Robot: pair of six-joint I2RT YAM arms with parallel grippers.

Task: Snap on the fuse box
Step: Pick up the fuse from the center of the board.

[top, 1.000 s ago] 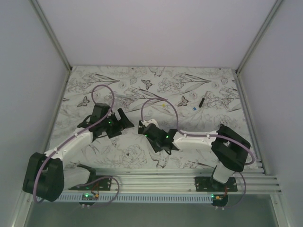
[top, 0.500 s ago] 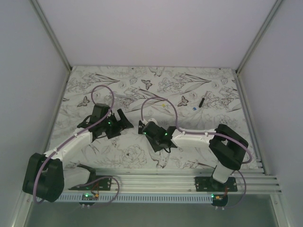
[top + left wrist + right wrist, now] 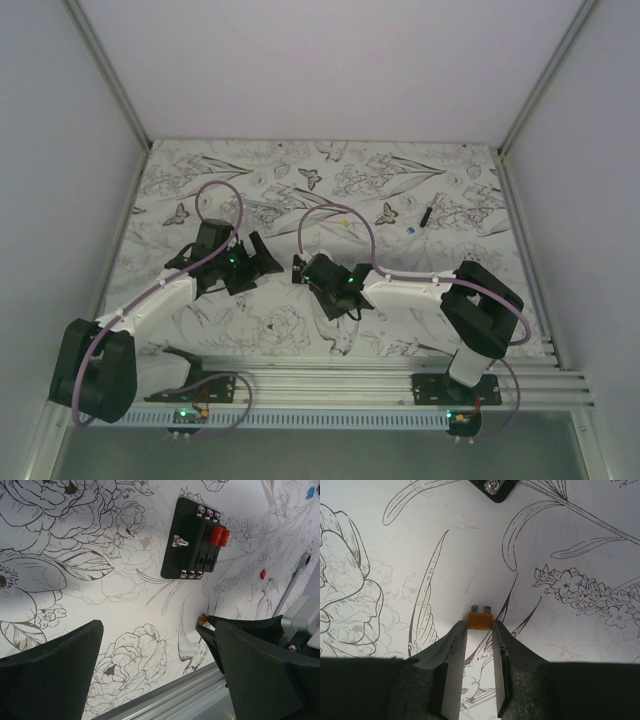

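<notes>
Right claw (image 3: 480, 634) narrowed since earlier, tips flanking orange fuse (image 3: 480, 619), grip untellable; left claw (image 3: 156, 625) wide. We judged fuse box (image 3: 192, 540), at twelve o'clock, part-filled, unsnapped.

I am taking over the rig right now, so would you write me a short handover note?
Left gripper: open, empty, above the cloth, short of the fuse box.
Right gripper: jaws narrowed around an orange fuse at their tips; firm grip uncertain.
The fuse box lies flat on the cloth, apart from both grippers.
Done: two red fuses sit in the box; its other slots look empty.
Left: probably seat the orange fuse; a loose red fuse lies beside the box.
</notes>
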